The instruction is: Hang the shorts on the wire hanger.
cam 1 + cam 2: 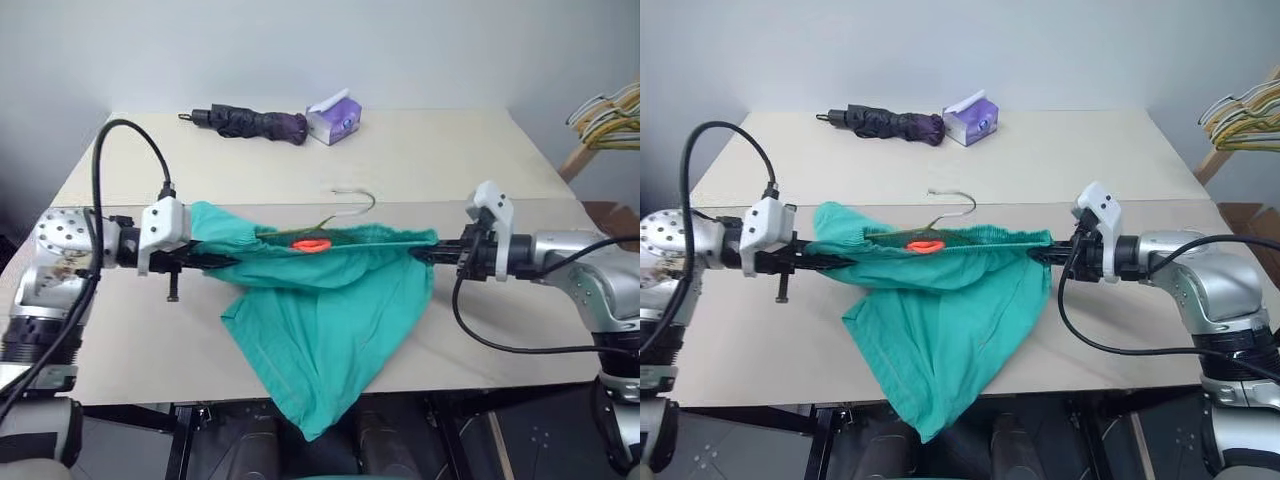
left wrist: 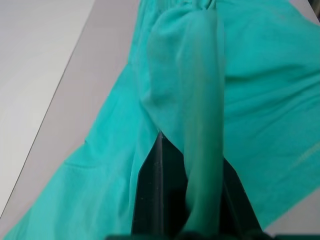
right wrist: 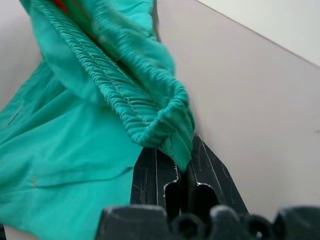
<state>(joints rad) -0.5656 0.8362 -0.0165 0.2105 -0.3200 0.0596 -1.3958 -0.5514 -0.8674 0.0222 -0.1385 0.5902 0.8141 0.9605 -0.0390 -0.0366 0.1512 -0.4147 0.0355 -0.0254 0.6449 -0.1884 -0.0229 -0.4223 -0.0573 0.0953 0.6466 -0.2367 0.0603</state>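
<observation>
The teal-green shorts [image 1: 320, 320] hang stretched above the table between my two grippers, legs drooping past the front edge. My left gripper [image 1: 215, 260] is shut on one end of the gathered waistband, my right gripper [image 1: 425, 255] on the other end. An orange tag [image 1: 311, 243] shows inside the waistband. The wire hanger's curved hook [image 1: 357, 203] sticks up behind the waistband; its lower part is hidden in the cloth. In the left wrist view, cloth [image 2: 250, 90] runs between the black fingers [image 2: 155, 200]. In the right wrist view, the ribbed waistband [image 3: 125, 95] is pinched between the fingers [image 3: 150, 175].
A folded dark purple umbrella [image 1: 255, 123] and a purple-and-white tissue box [image 1: 335, 118] lie at the far side of the beige table [image 1: 450, 150]. A bunch of pale hangers [image 1: 610, 115] hangs off to the right, beyond the table.
</observation>
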